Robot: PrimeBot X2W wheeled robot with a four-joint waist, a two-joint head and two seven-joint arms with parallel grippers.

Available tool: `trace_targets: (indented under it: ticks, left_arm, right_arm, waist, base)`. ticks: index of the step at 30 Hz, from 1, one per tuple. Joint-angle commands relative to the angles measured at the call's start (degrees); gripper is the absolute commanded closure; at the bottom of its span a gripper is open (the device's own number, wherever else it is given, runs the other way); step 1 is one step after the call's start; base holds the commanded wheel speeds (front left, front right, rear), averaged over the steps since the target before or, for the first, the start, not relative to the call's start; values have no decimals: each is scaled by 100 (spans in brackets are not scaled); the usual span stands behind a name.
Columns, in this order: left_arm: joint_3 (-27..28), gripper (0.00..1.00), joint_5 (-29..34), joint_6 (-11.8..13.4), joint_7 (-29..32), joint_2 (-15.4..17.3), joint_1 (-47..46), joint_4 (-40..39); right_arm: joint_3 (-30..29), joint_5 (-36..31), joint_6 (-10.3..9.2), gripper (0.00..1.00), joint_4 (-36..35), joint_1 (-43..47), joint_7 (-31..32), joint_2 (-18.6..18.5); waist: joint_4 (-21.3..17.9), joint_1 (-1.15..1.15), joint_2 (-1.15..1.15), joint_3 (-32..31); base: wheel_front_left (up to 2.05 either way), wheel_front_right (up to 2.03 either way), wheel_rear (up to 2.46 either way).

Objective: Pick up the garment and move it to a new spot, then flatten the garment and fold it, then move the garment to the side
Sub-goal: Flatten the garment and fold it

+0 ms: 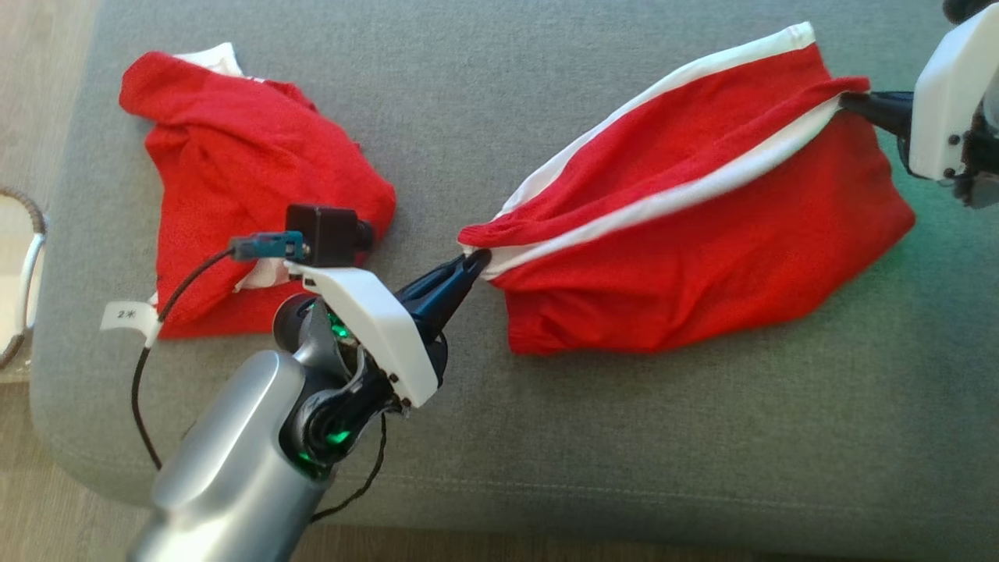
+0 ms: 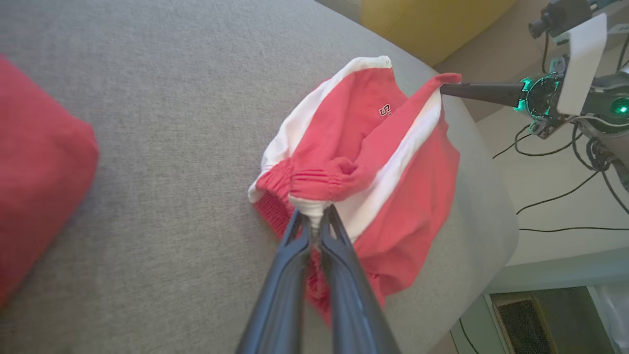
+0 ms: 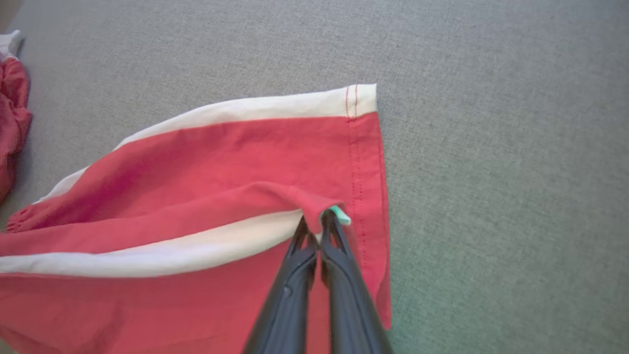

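Quick status: I've got the shorts (image 1: 702, 234) pinched at both ends rn. My left gripper (image 1: 474, 264) is clamped tight on the bunched waistband and my right gripper (image 1: 849, 101) is clamped on a bit of the leg hem, fingers closed right down on cloth both sides. The shorts are strung between my two grippers, right of centre on the grey cushion (image 1: 593, 445). The top edge is pulled fairly taut and the rest sags down onto the cushion; can't tell how much of it is actually lifted. So imo the pick-up is done and I'm somewhere in the move-and-spread-out bit. Def not flat yet: there's a big fold running along the middle and the body is baggy. Folding and shifting it to the side aren't started afaict. Material-wise it's thin, soft red fabric, prob a light knit, w/ white stripes down the sides, a ruched elastic waist, a neat stitched hem and a tiny logo (image 2: 385, 110) I can't read. It's floppy stuff and drapes wherever it wants. The cushion is a tight grey weave w/ rounded edges, so it should give decent friction. There's also another red garment (image 1: 257, 179) crumpled in a heap on my left, well apart from the shorts.
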Motion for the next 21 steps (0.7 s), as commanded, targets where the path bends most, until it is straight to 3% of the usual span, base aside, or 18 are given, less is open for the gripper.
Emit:
trace_targets:
  ticks: [1,21]
  left_arm:
    - [234,100,88,-43,-91,67,-292,-122]
    - [267,100,248,-51,-537,-237,-839,385]
  right_arm:
    - [-21,-59,-2,100,-70,-182,-104,-34]
    - [122,-85,-2,100,595,-781,-948,70]
  waist:
    - [38,-1,0,47]
    - [203,-1,0,549]
  base:
    - [0,0,0]
    - [0,0,0]
